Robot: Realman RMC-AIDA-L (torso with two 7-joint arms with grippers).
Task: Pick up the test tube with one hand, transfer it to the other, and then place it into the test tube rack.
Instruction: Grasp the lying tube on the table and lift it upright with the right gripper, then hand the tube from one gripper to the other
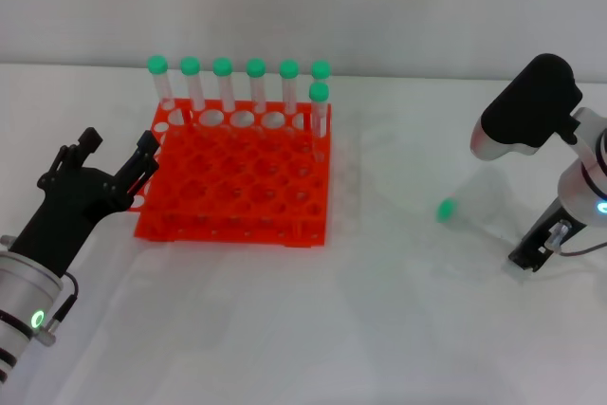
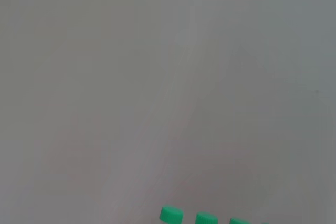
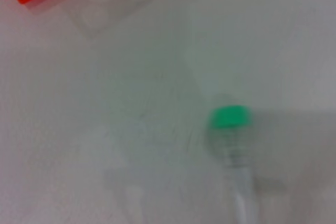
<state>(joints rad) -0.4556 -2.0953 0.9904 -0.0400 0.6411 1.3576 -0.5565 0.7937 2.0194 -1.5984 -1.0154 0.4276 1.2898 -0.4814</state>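
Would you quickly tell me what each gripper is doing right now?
Left gripper: open, empty, beside the test tube rack.
Right gripper: low by the lying test tube; open or closed cannot be told.

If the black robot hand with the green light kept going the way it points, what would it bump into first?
Probably the white wall behind the test tube rack: the left gripper points level towards it, though how high it hangs is unclear.

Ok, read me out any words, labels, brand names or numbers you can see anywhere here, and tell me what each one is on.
None can be read.
The test tube rack: plain orange-red plastic, no lettering showing.
The test tube lying on the table, and the tubes standing in the rack: no markings visible.
Left gripper and right gripper: no label can be made out.
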